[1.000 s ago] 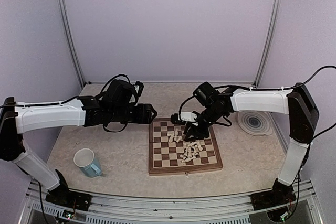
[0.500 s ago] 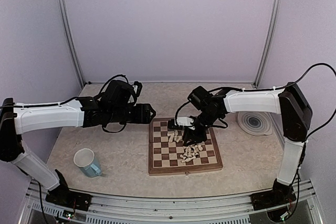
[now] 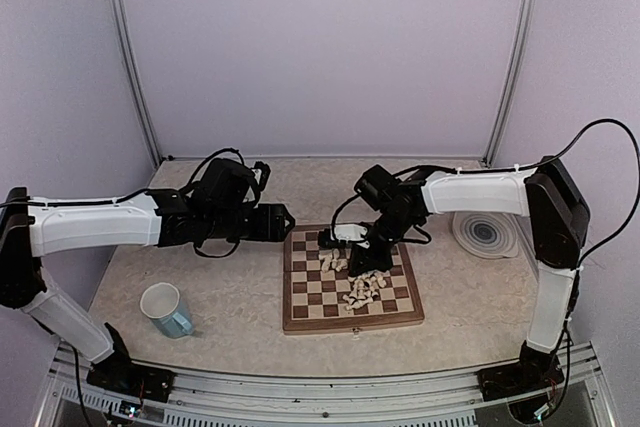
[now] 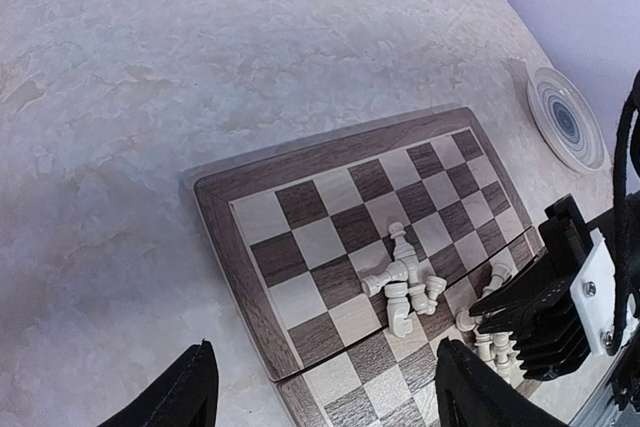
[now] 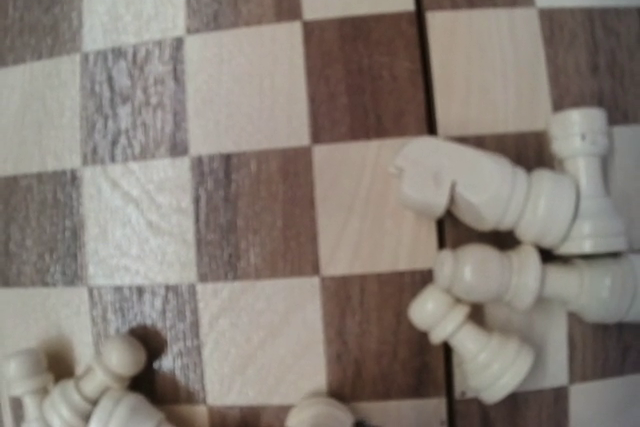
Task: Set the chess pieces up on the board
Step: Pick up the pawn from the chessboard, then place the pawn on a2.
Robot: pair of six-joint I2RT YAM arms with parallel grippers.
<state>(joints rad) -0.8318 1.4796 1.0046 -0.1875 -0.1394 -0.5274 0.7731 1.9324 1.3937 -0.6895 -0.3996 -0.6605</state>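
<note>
**A:** What is furthest left on the counter (image 3: 230, 287)?

**B:** A pale blue mug (image 3: 166, 309), upright near the front edge and well apart from the board (image 3: 291, 292). Nothing stands between them.

**A:** And the left tool (image 4: 325, 397)?

**B:** It hangs over bare counter just off the board's far left corner. Its fingers are spread wide with nothing between them, and it is clear of every piece.

**A:** Where are the chess pieces (image 3: 362, 287)?

**B:** All on the board, none in rows. A few lie in a small cluster at the fold seam. A bigger heap lies toward the middle and right. Most are tipped on their sides, touching or crossing one another. Close up, a knight (image 5: 470, 187) lies against a rook.

**A:** Anything in the way there?

**B:** The right tool (image 3: 360, 255). It sits low over the board, just beside both groups, and covers the squares under it. I cannot tell whether its fingers are apart or pressed together, because its own camera shows only board and pieces.

**A:** And further right?

**B:** A round ringed plate (image 3: 485, 234) on the counter near the right wall, apart from the board
</note>
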